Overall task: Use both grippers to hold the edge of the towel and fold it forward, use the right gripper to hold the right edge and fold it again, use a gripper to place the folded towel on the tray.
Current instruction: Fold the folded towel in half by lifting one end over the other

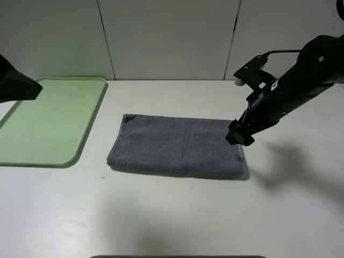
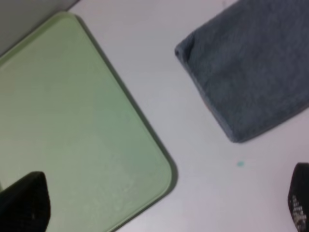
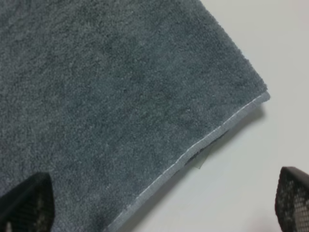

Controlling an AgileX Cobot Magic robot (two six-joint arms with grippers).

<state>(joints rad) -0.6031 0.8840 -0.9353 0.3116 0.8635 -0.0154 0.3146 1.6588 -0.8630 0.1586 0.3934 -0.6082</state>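
Straddling an edge of the towel [image 1: 174,145], the right gripper [image 1: 239,136] stands wide apart, empty.

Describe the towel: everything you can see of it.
The towel is dark grey terry cloth. It lies flat on the white table as a long rectangle, and its layers are doubled at the left end, so it looks folded once. A pale hem runs along its right corner. It lies right of the tray, apart from it. The right gripper is open and straddles its right edge; whether it touches cannot be told.
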